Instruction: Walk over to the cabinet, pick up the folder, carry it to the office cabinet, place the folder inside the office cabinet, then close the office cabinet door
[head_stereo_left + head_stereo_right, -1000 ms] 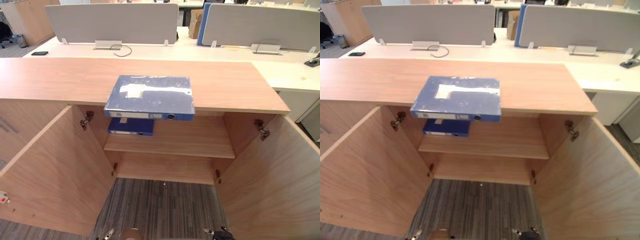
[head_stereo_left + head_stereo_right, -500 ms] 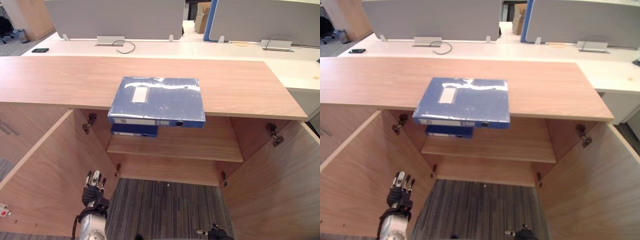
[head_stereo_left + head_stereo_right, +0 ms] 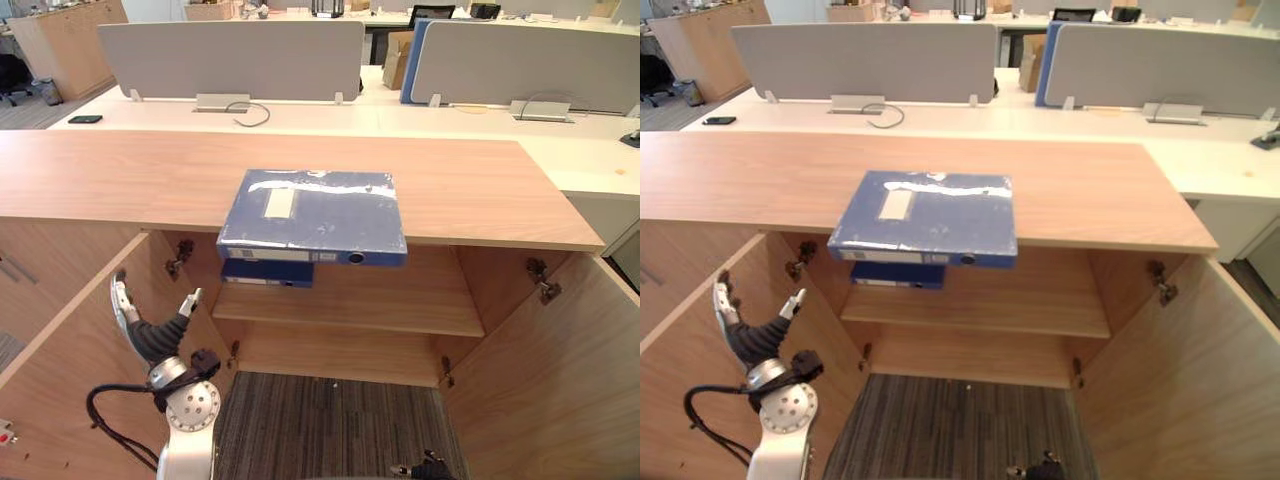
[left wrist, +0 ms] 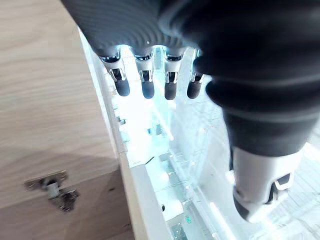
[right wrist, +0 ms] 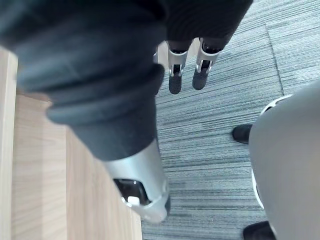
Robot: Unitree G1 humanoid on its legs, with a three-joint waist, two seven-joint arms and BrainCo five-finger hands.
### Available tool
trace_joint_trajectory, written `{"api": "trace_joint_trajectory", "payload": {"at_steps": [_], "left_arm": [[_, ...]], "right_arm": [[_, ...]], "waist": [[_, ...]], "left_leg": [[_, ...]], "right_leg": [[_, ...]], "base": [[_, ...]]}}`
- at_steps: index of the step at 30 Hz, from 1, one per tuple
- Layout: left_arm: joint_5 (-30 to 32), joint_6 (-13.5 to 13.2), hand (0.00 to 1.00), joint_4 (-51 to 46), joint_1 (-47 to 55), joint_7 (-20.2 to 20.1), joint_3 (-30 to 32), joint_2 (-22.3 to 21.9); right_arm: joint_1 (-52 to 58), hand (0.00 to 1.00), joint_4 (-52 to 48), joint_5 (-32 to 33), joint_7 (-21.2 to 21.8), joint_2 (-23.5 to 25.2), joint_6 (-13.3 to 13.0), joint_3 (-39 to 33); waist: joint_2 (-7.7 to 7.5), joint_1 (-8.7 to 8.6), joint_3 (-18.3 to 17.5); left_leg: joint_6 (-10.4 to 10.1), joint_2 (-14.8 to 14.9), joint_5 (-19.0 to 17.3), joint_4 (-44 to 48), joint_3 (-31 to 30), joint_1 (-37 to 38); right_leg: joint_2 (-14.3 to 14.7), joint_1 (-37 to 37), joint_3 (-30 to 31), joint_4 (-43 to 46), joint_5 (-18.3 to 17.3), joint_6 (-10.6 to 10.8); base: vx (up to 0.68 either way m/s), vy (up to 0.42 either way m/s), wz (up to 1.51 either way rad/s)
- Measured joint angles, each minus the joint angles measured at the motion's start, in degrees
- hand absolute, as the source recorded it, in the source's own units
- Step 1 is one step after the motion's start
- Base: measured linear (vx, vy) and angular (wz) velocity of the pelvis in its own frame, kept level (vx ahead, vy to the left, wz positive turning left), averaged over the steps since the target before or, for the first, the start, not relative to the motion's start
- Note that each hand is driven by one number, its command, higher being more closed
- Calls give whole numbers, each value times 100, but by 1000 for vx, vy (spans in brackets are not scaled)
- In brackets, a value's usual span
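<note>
My left hand (image 3: 152, 333) is now lower left of frame, up in front of the open left door (image 3: 70, 390). Fingers straight & fanned wide, thumb out to the side, nothing in it. Vs 0.5 s ago: it sat lower, near the btm edge, fingers just as spread. 1 s ago just a bit of it showed at the btm edge. Wrist view: fingers (image 4: 145, 87) in a straight row, thumb apart, wood panel w/ a hinge (image 4: 50, 190) beside them.

My right hand (image 3: 428, 467) is low at the btm edge, right of ctr, approx same spot as before. Its wrist view shows fingers (image 5: 175, 80) loosely straight, pointing at the carpet (image 5: 225, 125), empty.

The folder (image 3: 315, 212): blue, flat on the cabinet top (image 3: 480, 190), ctr of frame, front edge hanging over the lip. Neither hand touches it; well apart from both. Same place on the top as earlier; its shift in frame is the camera's, whole view moved w/ it.

A 2nd blue folder (image 3: 268, 272) lies on the shelf (image 3: 400, 310) just under it, left end. The right door (image 3: 560, 380) is open too, lower right. Desks w/ grey screens (image 3: 230, 55) run across the upper frame.
</note>
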Motion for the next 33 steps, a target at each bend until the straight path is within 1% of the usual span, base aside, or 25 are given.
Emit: {"api": "trace_joint_trajectory", "payload": {"at_steps": [3, 7, 9, 13, 16, 20, 24, 26, 29, 33], "left_arm": [[590, 113, 0, 18, -160, 23, -224, 132], [1056, 161, 0, 380, -401, -63, -534, 394], [1296, 217, 0, 800, -663, -201, -673, 597], [1586, 328, 0, 1347, -1031, -437, -770, 883], [1718, 405, 0, 1656, -1250, -579, -806, 1039], [1895, 455, 0, 1859, -1409, -689, -960, 1091], [2130, 510, 0, 2084, -1641, -790, -1025, 1318], [2137, 526, 0, 2085, -1659, -806, -1027, 1374], [2236, 592, 0, 2143, -1689, -807, -1024, 1521], [2260, 639, 0, 2197, -1841, -803, -1023, 1615]], "right_arm": [[1, 0, 2, -1, -5, 9, -2, -81], [3, 0, 20, -7, -5, 4, 2, -109], [0, 0, 26, -13, 0, 2, 10, -158], [-19, 0, 80, -15, 4, -26, 30, -319], [-41, 0, 91, -19, 13, -62, 42, -319], [-45, 0, 115, -62, 17, -174, 55, -325], [-39, 0, 180, -73, 77, -274, 81, -330], [-39, 0, 186, -72, 89, -286, 106, -330], [-23, 0, 185, -72, 110, -308, 121, -334], [7, 0, 192, -73, 112, -315, 124, -387]], "waist": [[8, -15, -20], [16, -25, -81], [13, -46, -115], [13, -74, -144], [13, -140, -147], [14, -201, -147], [19, -248, -150], [20, -257, -149], [23, -344, -150], [56, -365, -151]], "left_leg": [[2, 5, 3, -8, -2, 8], [6, -4, 35, -78, -6, 8], [12, -13, 71, -148, -7, -22], [14, -21, 73, -146, -14, -82], [14, -10, 72, -145, -38, -104], [13, -6, 67, -145, -46, -103], [14, -4, 62, -113, -36, -151], [14, -8, 62, -112, -14, -160], [15, -39, 61, -62, 18, -170], [16, -39, 68, -27, 32, -208]], "right_leg": [[11, -12, 9, 13, 0, -1], [17, -39, 12, -8, -1, -2], [23, -102, 15, -25, 2, -5], [29, -150, 38, -107, 26, -42], [52, -127, 46, -214, 81, -121], [53, -131, 53, -225, 106, -156], [48, -191, 89, -230, 187, -197], [45, -214, 136, -247, 223, -182], [10, -219, 206, -287, 285, -149], [9, -260, 240, -305, 332, -86]], "base": [[-48, -12, -3], [-33, -10, 0], [0, 0, 0], [4, -13, -4], [-4, -27, -4], [-13, -5, -1], [-63, 9, -5], [-69, 18, -12], [-87, 22, -11], [-82, 1, -6]]}}
